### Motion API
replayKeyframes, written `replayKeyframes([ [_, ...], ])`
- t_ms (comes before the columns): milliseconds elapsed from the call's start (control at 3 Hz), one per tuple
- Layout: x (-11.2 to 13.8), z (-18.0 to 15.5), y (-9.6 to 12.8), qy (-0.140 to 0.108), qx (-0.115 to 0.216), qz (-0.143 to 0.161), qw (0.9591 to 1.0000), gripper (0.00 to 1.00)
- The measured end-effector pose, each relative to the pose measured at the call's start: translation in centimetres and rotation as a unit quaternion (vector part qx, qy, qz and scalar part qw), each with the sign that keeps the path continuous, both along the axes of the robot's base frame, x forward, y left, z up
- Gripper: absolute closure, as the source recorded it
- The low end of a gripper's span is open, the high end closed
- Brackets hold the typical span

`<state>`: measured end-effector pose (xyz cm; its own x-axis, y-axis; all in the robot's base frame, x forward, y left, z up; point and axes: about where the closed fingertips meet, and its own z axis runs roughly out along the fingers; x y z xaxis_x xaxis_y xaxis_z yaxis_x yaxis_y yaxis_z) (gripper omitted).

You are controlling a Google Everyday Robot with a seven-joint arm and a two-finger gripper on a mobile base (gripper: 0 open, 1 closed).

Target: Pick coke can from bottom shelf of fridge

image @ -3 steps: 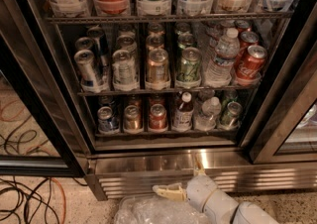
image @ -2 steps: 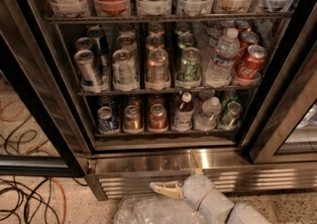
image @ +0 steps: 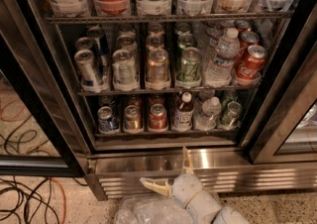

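Observation:
The coke can (image: 158, 117) is a small red can with a silver top. It stands at the front of the bottom shelf (image: 168, 132) of the fridge (image: 59, 94), between a brownish-gold can (image: 132, 118) on its left and a small dark bottle (image: 184, 112) on its right. A blue-and-silver can (image: 106, 119) is further left. My gripper (image: 167, 171) is low in front of the steel louvred base, below the can and apart from it. It is open and empty, with one finger (image: 150, 185) pointing left and the other pointing up.
The black-framed glass door (image: 34, 119) stands open at the left, and a second door frame (image: 282, 119) is at the right. Cables (image: 29, 203) lie on the floor at the lower left. A crumpled clear plastic bag (image: 148, 212) lies under the arm. The upper racks hold larger cans and bottles.
My gripper has shifted slightly to the left along the steel base. The cans have not moved.

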<state>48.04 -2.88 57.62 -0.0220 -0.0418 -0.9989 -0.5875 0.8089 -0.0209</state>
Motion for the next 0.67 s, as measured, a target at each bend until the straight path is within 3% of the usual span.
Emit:
replayKeyframes([
  [667,0.57,0.21,0.89,-0.011,0.010,0.000,0.9999,0.00],
])
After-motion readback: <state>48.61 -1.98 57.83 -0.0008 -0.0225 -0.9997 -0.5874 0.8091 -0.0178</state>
